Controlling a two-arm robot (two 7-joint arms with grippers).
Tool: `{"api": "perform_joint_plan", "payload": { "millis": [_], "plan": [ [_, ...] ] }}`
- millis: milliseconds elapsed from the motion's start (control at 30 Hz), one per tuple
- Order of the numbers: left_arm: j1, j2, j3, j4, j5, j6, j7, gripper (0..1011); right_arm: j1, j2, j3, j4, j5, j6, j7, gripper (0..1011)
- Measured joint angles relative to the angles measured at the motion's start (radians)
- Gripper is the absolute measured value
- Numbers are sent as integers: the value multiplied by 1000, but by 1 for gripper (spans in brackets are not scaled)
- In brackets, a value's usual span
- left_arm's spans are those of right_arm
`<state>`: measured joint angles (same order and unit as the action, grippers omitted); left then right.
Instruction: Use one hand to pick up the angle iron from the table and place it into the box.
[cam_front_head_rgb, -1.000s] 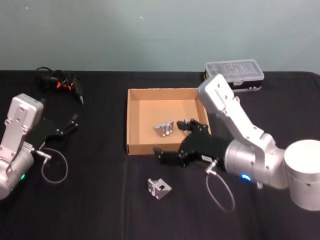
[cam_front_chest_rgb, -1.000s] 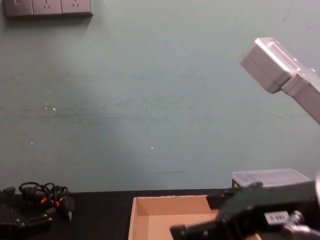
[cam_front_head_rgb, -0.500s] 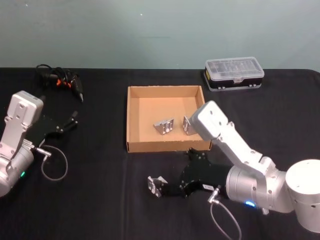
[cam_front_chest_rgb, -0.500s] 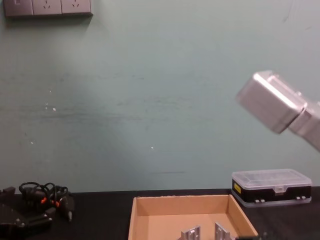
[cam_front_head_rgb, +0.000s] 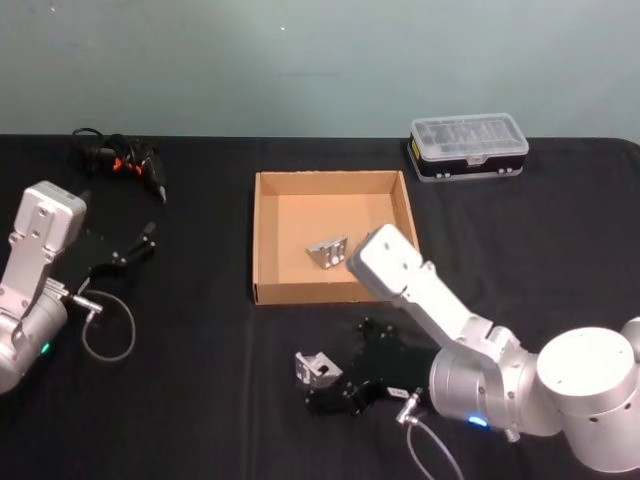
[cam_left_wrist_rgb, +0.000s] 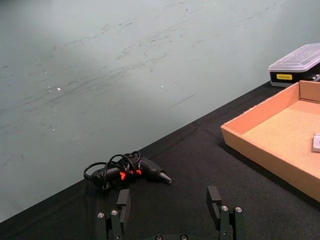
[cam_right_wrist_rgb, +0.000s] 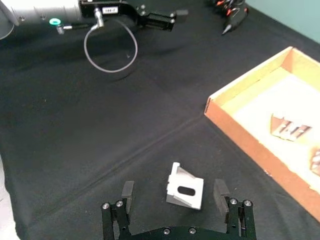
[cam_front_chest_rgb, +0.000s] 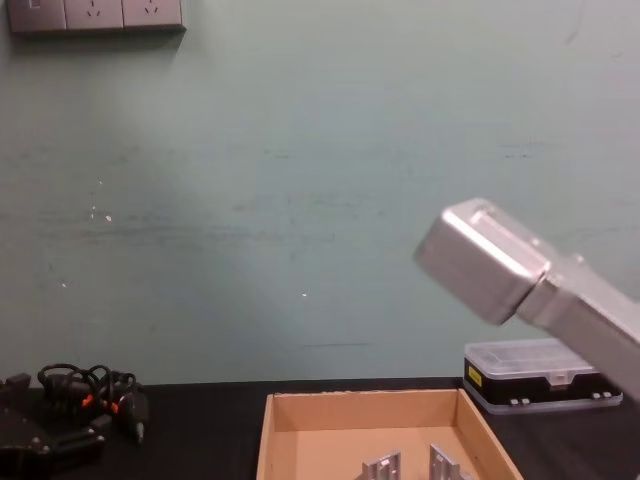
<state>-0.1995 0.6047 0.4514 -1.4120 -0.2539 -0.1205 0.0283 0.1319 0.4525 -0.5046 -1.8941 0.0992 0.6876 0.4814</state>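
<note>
Silver angle iron (cam_right_wrist_rgb: 185, 189) on black table (cam_right_wrist_rgb: 75, 125), between open right fingers (cam_right_wrist_rgb: 220, 191); box (cam_right_wrist_rgb: 250, 146) near, 2 brackets (cam_right_wrist_rgb: 289, 127) inside; left fingers (cam_left_wrist_rgb: 214, 196) open.

Angle iron (cam_right_wrist_rgb: 185, 186) on table (cam_right_wrist_rgb: 75, 125), my right hand (cam_right_wrist_rgb: 174, 189) at it.
Silver piece lies on the black top, outside the open tan box (cam_front_head_rgb: 300, 293), near its front wall; hand's fingers spread either side, clear of it.

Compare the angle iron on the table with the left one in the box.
The table angle iron lies on the black table, outside the box; the boxed angle iron rests on cardboard. The table one sits between the right gripper's open fingers; the boxed one lies free. Both are silver brackets.
</note>
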Motion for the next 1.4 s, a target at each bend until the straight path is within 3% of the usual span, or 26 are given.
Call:
{"api": "perform_joint_plan", "payload": {
  "millis": [300, 800, 1033, 1400],
  "plan": [
    [0, 0, 0, 0, 0, 0, 0, 1000, 17, -19, -29, 33, -21, 12, 1, 1002],
    [0, 0, 0, 0, 0, 0, 0, 1000, 34, -54, -47, 84, -43, 13, 4, 980],
    [0, 0, 0, 0, 0, 0, 0, 1000, 37, -63, -52, 92, -53, 13, 7, 812],
    [0, 0, 0, 0, 0, 0, 0, 1000, 33, -65, -53, 95, -66, 13, 17, 456]
  ]
}}
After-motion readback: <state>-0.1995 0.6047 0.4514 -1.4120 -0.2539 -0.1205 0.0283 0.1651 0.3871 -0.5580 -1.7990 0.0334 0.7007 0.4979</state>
